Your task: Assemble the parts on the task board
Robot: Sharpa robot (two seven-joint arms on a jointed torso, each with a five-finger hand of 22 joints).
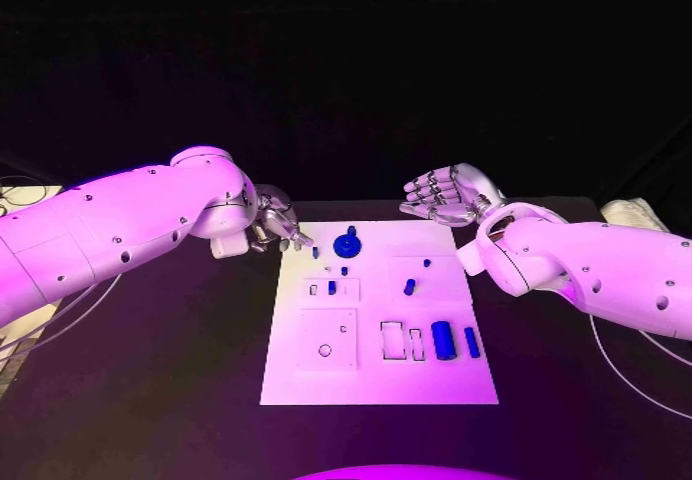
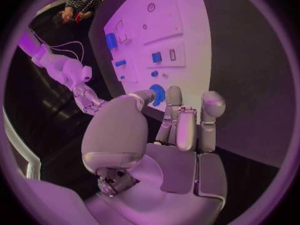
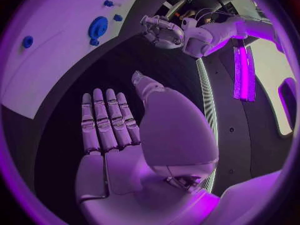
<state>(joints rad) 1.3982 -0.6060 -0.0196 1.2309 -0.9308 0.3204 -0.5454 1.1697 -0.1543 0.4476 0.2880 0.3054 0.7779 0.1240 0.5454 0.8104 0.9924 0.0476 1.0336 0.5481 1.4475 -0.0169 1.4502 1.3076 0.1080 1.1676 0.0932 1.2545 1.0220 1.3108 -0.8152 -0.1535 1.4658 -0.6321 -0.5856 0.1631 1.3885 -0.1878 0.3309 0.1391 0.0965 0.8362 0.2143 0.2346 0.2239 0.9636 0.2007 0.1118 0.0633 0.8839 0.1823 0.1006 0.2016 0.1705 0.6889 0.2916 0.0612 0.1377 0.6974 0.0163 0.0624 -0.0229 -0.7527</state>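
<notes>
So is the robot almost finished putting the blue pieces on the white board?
Probably not. One round blue piece seems to stand at the board's far edge, maybe already placed. Nothing is in hand: the left hand and right hand hover near the far corners, holding nothing. Two blue bars lie near the front, and smaller pieces are scattered mid-board.

text: none legible | labels: none | numbers: none | signs: none
</notes>
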